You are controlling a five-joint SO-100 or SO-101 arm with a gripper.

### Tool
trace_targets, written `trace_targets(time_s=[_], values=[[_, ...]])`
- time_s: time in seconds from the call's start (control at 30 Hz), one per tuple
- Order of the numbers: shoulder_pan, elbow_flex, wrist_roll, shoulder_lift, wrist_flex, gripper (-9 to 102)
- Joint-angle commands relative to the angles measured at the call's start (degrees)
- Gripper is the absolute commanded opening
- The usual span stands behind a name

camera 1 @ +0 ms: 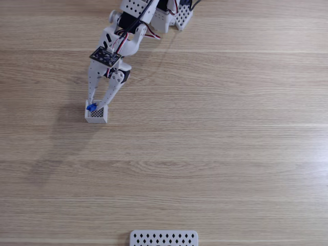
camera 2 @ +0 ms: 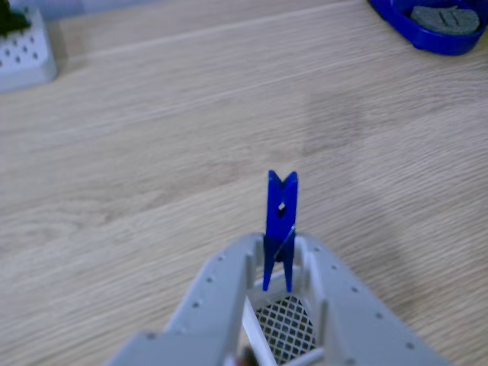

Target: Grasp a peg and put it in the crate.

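Note:
In the fixed view the small white crate (camera 1: 96, 114) sits on the wooden table at left, with its dark mesh bottom showing. My gripper (camera 1: 95, 106) reaches down from the top, its tips at the crate's upper rim, shut on the blue peg (camera 1: 91, 107). In the other view the peg (camera 2: 281, 202) stands upright, pinched at its lower end between the grey fingers (camera 2: 221, 290) of my gripper (camera 2: 279, 258). Below the tips lies the mesh floor of the crate (camera 2: 288, 324). The peg's lower tip hangs over the crate's opening.
A white panel with diamond holes (camera 1: 163, 238) lies at the bottom edge of the fixed view. The arm's base (camera 1: 164, 15) is at the top. In the other view a blue object (camera 2: 431, 23) sits top right and a white perforated block (camera 2: 23, 53) top left.

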Motion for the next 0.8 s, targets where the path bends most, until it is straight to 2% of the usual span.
trace_targets(time_s=[0.0,0.6,0.77], values=[[0.4,-1.9,1.7,-1.0,-2.5,-1],[4.9,-1.4,1.7,-5.7,-2.3,0],[4.7,-1.4,1.7,-5.3,-2.2,9]])
